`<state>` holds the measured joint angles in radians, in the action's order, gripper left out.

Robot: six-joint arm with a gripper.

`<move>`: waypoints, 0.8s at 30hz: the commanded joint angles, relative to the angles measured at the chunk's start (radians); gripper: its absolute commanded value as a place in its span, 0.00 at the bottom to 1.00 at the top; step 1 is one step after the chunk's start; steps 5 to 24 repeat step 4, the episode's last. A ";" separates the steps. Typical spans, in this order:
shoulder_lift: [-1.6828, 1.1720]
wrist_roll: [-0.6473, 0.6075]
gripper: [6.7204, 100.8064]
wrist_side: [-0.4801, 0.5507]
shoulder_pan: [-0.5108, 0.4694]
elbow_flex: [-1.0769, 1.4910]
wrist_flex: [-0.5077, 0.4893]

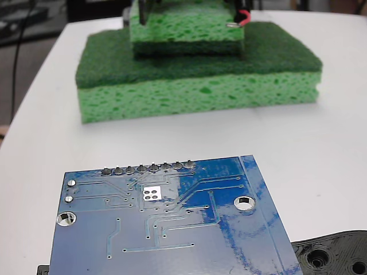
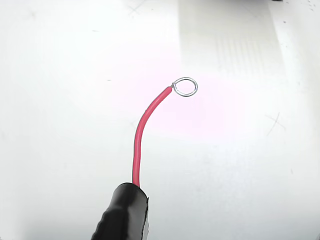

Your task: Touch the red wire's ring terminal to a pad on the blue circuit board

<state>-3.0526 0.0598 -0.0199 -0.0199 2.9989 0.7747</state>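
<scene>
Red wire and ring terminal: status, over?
Gripper fingers not visible, state unknown. Red wire out of black sleeve, ring terminal over bare white table. Blue circuit board pad untouched. Green sponges behind board.

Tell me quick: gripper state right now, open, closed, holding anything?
Gripper: cannot be told; its jaws show in neither view. The red wire comes out of a black sleeve, its ring terminal over bare white table.
</scene>
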 commanded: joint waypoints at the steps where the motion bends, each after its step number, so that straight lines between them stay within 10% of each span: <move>1: -0.002 0.000 0.99 0.000 0.000 -0.005 -0.003; 24: -0.002 0.000 0.99 0.000 0.000 -0.005 -0.003</move>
